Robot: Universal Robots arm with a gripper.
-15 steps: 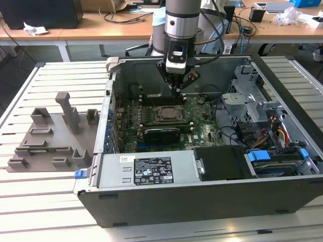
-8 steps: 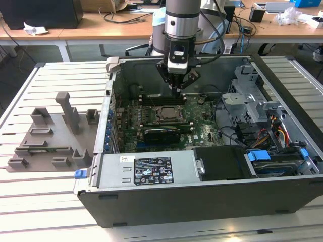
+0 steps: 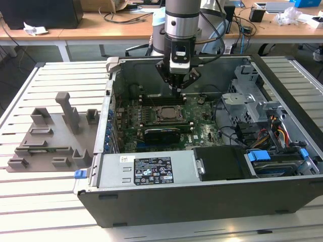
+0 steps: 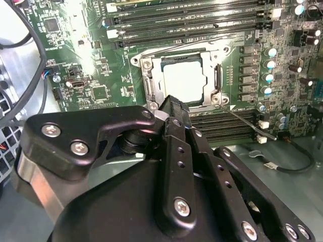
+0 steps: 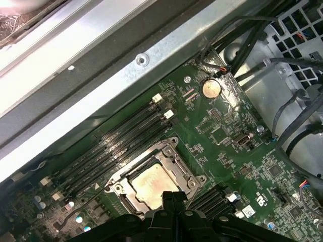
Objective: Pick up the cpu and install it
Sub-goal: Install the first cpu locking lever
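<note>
Gripper point(image 3: 179, 86) is closed: fingertips pinched together, nothing visible between them. It hangs inside the open computer case point(image 3: 202, 201), low over the motherboard point(image 4: 91, 75).

cpu point(image 4: 185, 80) is not in the hand. It lies flat in the socket frame point(image 4: 148, 83), below and just ahead of the fingertips, pale metal top up. In the second wrist view the tip overlaps the frame's nearest corner; can't tell if it touches. Memory slots point(image 4: 192, 20) sit beyond the socket, further from the hand.

My read: the chip is placed, so the step in hand is seating it, not carrying.

Doing it well, as I see it:
- Edges look parallel to the frame on all four visible sides. Confirm this in both wrist views before any load goes on.
- Any contact should be straight down on the middle of the metal top. No sideways drag; socket contacts bend easily.
- Keep the closed tip off the frame corner and off the thin wire lever point(image 4: 245, 122) beside the socket. I can't tell whether it is latched.
- Light force only. If the chip rocks or sits proud on one side, it is misregistered.
</note>
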